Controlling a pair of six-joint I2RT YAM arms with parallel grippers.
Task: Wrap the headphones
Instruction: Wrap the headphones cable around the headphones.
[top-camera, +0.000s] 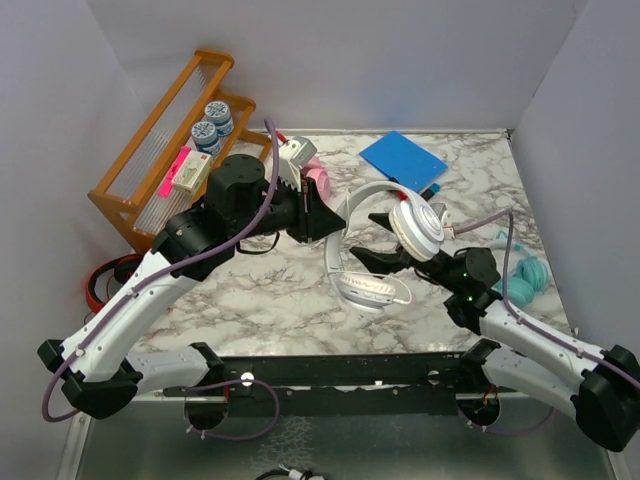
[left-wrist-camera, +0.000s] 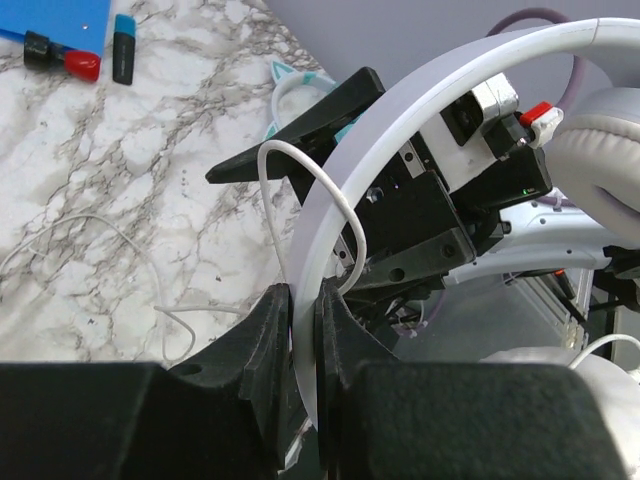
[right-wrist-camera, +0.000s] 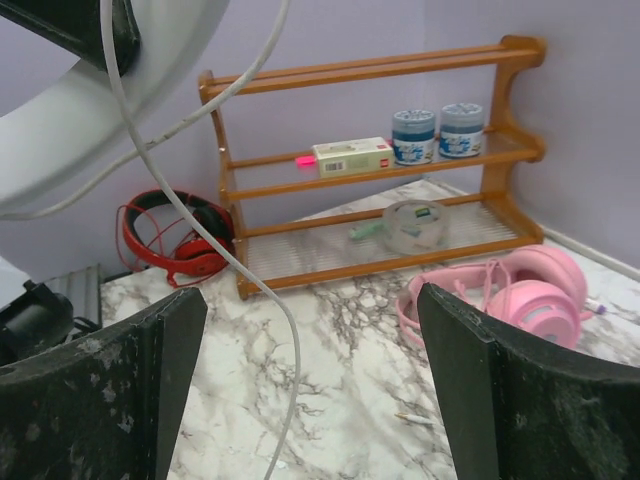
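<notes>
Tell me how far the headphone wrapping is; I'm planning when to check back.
No pair looks wrapped yet. In hand: the left hand is shut on the headband of the white headphones, whose white cable hangs loose inside the open right hand. Left: winding that cable, then the pink pair and the teal pair.

Marble-pattern table (top-camera: 260, 300). Wooden rack (top-camera: 150, 170) stands at its far-left corner and holds two tins (top-camera: 215, 120), a box (top-camera: 190, 170) and a tape roll (right-wrist-camera: 413, 225). Pink headphones (top-camera: 318, 180) lie just right of the rack. A blue pad (top-camera: 402, 160) lies farther right. Teal headphones (top-camera: 525, 280) lie well right of the rack, at the opposite edge. Red headphones (top-camera: 100, 280) lie by the rack's near end. White headphones (top-camera: 372, 290) have their lower cup hanging above the table, near-right of the rack.
</notes>
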